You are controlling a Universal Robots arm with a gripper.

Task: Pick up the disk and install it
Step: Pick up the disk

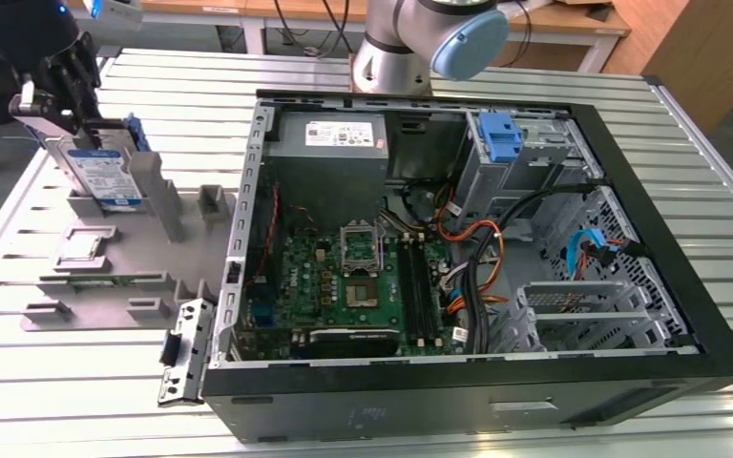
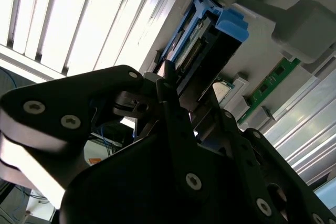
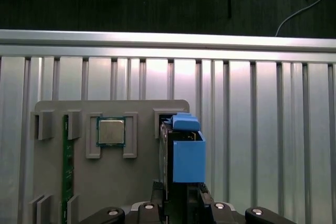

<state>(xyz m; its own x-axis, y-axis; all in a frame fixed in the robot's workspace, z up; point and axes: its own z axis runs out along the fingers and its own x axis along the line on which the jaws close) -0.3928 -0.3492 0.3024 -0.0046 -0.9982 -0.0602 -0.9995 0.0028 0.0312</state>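
Exterior view: the disk (image 1: 102, 172) stands upright in a slot of the grey fixture (image 1: 125, 286), which lies on the bench (image 1: 61, 401) to the exterior view's left of the open case (image 1: 672, 286). The gripper (image 1: 84, 119) is at the disk's upper end, and the disk's lower end looks seated in the slot. A blue bracket (image 1: 500, 134) stands in the case's drive bay, well apart from the disk.

Second wrist view: the gripper (image 2: 191, 95) reaches to the near end of the disk (image 2: 207, 40), one black finger to each side of it.

First wrist view: the disk (image 3: 188, 158) is seen edge-on, its blue carrier facing the camera. The gripper (image 3: 181, 195) has its jaws narrow, closed against the disk's two faces. A CPU (image 3: 111, 131) and a memory stick (image 3: 65, 166) sit in other pockets of the fixture (image 3: 136, 182).

I judge the pick-up step to be in hand: grasped, not lifted. Freeing the disk calls for a straight pull along the slot, without tilting.
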